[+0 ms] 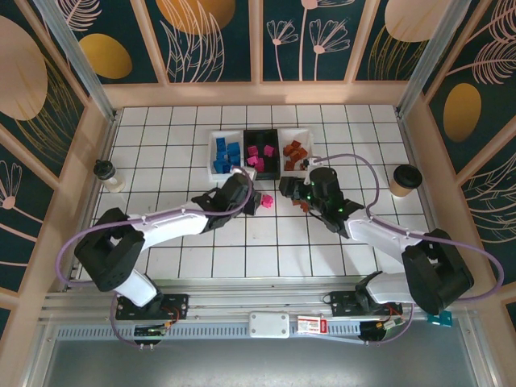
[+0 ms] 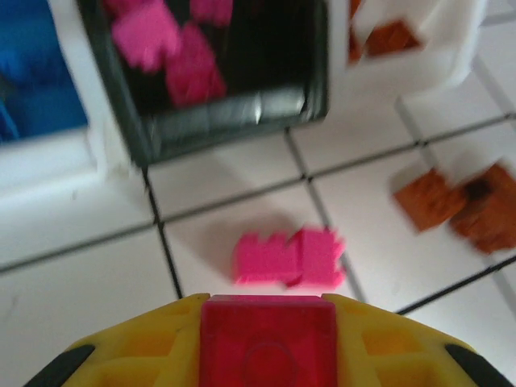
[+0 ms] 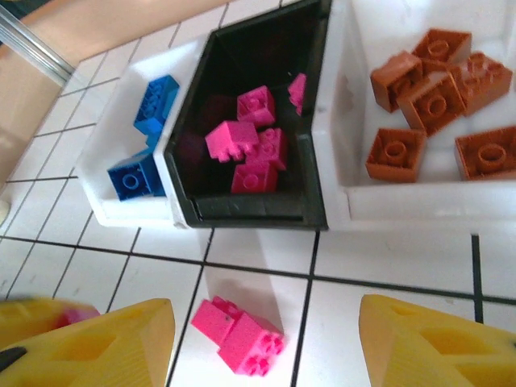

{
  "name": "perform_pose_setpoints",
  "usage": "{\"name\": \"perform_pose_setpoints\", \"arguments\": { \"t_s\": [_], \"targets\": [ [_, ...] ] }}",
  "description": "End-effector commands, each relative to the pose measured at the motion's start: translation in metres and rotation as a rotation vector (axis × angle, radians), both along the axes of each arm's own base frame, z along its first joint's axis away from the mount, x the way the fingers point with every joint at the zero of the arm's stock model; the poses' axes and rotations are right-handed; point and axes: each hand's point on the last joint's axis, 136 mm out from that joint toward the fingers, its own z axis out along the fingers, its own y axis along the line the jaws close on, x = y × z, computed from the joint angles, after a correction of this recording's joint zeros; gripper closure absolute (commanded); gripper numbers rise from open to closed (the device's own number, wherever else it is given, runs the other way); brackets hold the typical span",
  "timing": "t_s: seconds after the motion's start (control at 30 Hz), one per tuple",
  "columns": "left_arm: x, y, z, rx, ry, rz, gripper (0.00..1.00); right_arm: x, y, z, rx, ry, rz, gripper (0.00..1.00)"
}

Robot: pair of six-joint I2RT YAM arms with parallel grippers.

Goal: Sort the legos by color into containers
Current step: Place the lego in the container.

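Note:
In the left wrist view my left gripper (image 2: 268,302) is shut on a pink lego (image 2: 268,343), held between its yellow fingers. Just ahead of it a pair of joined pink legos (image 2: 289,258) lies on a white tile. From above, my left gripper (image 1: 246,196) and right gripper (image 1: 297,193) flank that pair (image 1: 264,201). My right gripper (image 3: 264,305) stands open to the right of the pair (image 3: 238,330), touching nothing. At the back stand three containers: a white one with blue legos (image 1: 226,153), a black one with pink legos (image 1: 262,151), and a white one with orange-brown legos (image 1: 297,151).
Loose orange-brown legos (image 2: 459,201) lie on the tiles right of the pink pair, under my right gripper from above. A paper cup with a dark lid (image 1: 405,181) stands at the right, and a small lidded bottle (image 1: 107,175) at the left. Walls enclose the tiled floor.

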Motion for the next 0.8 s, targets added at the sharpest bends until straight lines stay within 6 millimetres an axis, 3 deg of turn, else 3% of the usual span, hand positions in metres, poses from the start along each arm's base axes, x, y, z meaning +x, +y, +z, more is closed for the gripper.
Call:
{"name": "perform_pose_setpoints", "arguments": {
  "t_s": [0.0, 0.07, 0.3, 0.37, 0.43, 0.57, 0.63, 0.77],
  "targets": [
    [0.033, -0.014, 0.042, -0.080, -0.044, 0.014, 0.77, -0.002, -0.009, 0.000, 0.019, -0.012, -0.042, 0.37],
    [0.059, -0.021, 0.052, -0.121, -0.046, 0.030, 0.78, -0.006, -0.012, -0.005, 0.014, 0.001, -0.045, 0.37],
    [0.135, -0.033, 0.022, -0.085, -0.003, 0.112, 0.79, -0.023, -0.029, -0.024, -0.021, 0.044, -0.070, 0.37],
    [0.150, -0.033, 0.014, -0.080, 0.009, 0.136, 0.74, -0.028, -0.034, -0.027, -0.031, 0.048, -0.080, 0.37],
    [0.162, -0.035, 0.009, -0.080, 0.017, 0.145, 0.59, -0.032, -0.040, -0.029, -0.044, 0.053, -0.094, 0.37],
    [0.168, -0.046, 0.031, -0.128, -0.002, 0.123, 0.38, -0.030, -0.060, -0.041, -0.070, 0.105, -0.177, 0.35],
    [0.161, -0.049, 0.055, -0.184, -0.027, 0.098, 0.28, -0.023, -0.074, -0.048, -0.064, 0.140, -0.227, 0.35],
    [0.134, -0.046, 0.094, -0.254, -0.085, 0.059, 0.12, -0.012, -0.075, -0.061, -0.062, 0.174, -0.223, 0.35]
  ]
}}
